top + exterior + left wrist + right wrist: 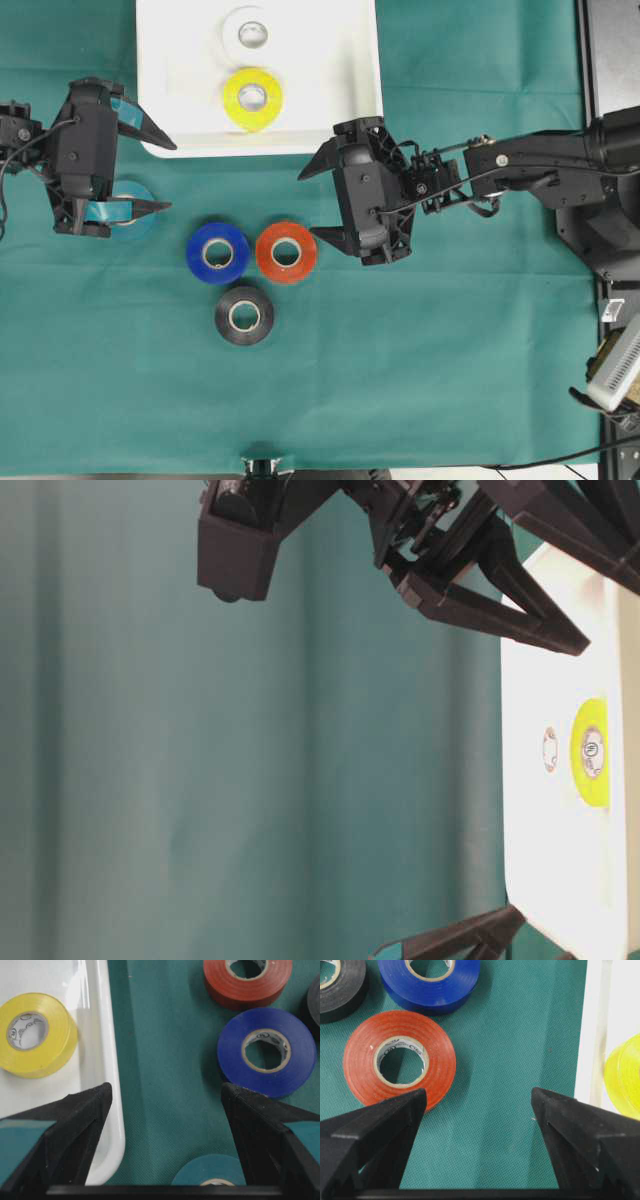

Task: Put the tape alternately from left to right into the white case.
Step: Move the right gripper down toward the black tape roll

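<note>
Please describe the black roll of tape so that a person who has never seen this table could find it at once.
Start at the white case at the top of the green cloth, then look below its lower rim for three rolls grouped close together. The blue roll and the orange-red roll lie side by side; the black roll lies just below the gap between them. It is the only black roll and the farthest from the case.

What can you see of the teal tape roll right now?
The teal tape roll lies flat on the green cloth, left of the blue roll and apart from it, outside the white case. Only part shows: the open left gripper hangs over it, hiding much of the ring. In the left wrist view its teal top and a sliver of pale core peek in at the bottom edge, between the fingers. Nothing visibly grips it.
</note>
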### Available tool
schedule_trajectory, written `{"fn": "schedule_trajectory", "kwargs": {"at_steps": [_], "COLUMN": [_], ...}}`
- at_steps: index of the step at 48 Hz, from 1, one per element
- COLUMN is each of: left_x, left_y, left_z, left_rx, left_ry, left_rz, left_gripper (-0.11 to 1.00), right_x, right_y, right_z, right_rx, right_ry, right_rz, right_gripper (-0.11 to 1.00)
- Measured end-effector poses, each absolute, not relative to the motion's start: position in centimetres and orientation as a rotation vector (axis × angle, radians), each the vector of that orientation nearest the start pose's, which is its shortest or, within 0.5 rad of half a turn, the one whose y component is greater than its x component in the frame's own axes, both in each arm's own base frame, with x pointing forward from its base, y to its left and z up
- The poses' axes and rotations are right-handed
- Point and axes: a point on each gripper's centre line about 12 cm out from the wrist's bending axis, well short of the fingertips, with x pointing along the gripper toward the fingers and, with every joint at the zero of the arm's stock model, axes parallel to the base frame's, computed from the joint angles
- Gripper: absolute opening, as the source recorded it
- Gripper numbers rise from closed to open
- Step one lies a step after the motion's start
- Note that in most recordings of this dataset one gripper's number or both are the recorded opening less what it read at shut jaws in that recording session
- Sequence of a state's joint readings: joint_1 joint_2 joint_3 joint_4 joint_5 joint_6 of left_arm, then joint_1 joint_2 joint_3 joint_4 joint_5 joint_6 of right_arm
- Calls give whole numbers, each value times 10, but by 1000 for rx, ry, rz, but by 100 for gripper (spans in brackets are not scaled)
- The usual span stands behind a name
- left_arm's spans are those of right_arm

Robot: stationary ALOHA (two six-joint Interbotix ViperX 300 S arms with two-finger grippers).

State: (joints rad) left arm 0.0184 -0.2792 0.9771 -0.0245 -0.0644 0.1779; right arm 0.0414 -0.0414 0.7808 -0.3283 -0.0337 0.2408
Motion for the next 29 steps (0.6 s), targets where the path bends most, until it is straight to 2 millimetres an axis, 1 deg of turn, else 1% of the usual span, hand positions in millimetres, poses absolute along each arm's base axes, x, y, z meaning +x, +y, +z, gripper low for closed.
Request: {"fn": "schedule_trajectory", "kwargs": {"at_steps": [11,15,20,29], "left_x": [300,300,300,300], "left_y": [6,6,6,6], "left_z": [169,169,169,169], "left_rx": [144,143,143,143], "left_ry": [634,634,635,635], "left_rz": [-30,-29,-29,-29], "left_gripper": [99,99,99,99], "right_x": [359,358,359,365], "right_y": [16,19,29,61], "right_z": [151,150,150,145], "right_rx": [-96,-99,-110,-139], "right_ry": [703,704,703,708], "right_rz": [81,90,117,196], "right_gripper": [82,82,82,82]}}
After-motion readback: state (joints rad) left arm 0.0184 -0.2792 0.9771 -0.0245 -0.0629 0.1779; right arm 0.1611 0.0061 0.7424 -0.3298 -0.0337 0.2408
